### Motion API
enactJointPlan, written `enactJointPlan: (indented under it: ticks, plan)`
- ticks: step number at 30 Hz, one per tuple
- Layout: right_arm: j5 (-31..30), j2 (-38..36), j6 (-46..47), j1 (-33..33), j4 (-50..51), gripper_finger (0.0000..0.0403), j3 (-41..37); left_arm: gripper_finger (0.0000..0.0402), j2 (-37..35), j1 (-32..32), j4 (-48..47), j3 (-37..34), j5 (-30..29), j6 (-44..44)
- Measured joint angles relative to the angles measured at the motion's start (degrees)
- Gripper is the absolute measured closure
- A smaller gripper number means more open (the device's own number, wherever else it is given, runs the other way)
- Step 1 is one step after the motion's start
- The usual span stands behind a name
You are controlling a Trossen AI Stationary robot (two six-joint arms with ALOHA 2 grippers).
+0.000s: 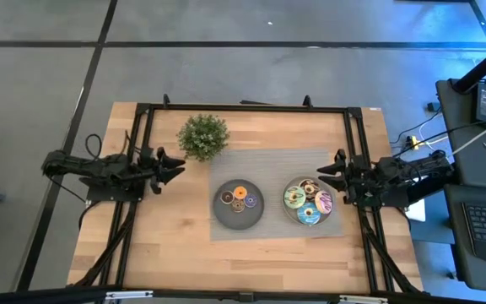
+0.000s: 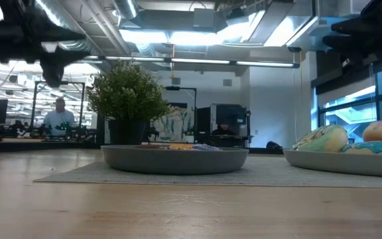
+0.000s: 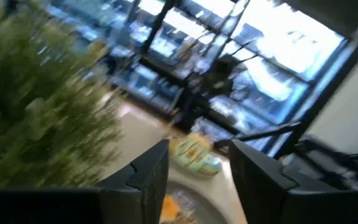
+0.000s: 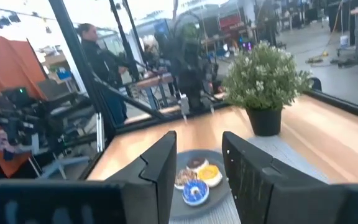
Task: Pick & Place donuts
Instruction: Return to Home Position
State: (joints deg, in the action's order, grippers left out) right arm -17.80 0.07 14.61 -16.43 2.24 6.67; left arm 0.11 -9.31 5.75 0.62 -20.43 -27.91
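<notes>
– left gripper [image 1: 180, 168] hangs over the left side of the wooden table [image 1: 167, 253], just beside the potted plant [image 1: 203, 135]. its fingers [image 3: 151, 180] are partly open with nothing between them.
– and the other one?
– right gripper [image 1: 326, 177] is at the table's right side, close to the pale grey bowl [image 1: 287, 215] and pointing in toward it. its two fingers are only partly open too, and it carries nothing.
– so where are the donuts?
– all in the two dishes, which sit side by side on the grey mat [image 1: 268, 160]. the bowl holds the four large ones: green donut [image 1: 294, 198] on the side nearer the plate, pink donut [image 1: 325, 201] on the side nearer the right gripper, chocolate donut [image 1: 309, 187] toward the top of the high view, blue donut [image 1: 308, 214] toward its bottom. they lie packed together, touching.
– and the small ones?
– on the dark grey plate [image 1: 224, 216], left of the bowl: mini orange donut [image 1: 240, 192], mini brown donut [image 1: 227, 198], mini dark brown donut [image 1: 238, 206] and mini blue-purple donut [image 1: 251, 200], clustered at the plate's centre.
– anything more from table height?
– the large donuts rise clear above the bowl's rim, while the mini ones barely show over the plate's. a person [image 2: 60, 114] is far back in the room.
</notes>
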Motion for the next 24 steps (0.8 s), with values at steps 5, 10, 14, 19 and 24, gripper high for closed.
enactJointPlan:
  ticks: [5, 10, 14, 19, 24]
  plan:
    - [-0.1, 0.0, -0.1, 0.0, -3.4, 0.0272, -2.3, 0.024, -0.1, 2.0, -1.1, -0.1, 1.5, 1.7]
    - [0.0, 0.0, -1.3, 0.0, -10.0, 0.0272, -6.3, 0.024, -0.1, 3.3, -1.2, -0.1, 0.7, 6.6]
    - [0.1, 0.0, -1.6, 0.0, -10.5, 0.0272, -6.3, 0.024, -0.1, 3.6, -0.4, -0.1, -4.3, 11.6]
    - [1.8, 0.0, -3.9, 0.0, -9.1, 0.0272, -6.3, 0.024, -0.1, 3.6, -0.4, -0.1, -9.0, 13.1]
    - [-3.4, 0.2, -4.4, 0.0, -6.2, 0.0272, -6.3, 0.024, 0.0, 3.6, -0.7, -0.1, -8.1, 13.0]
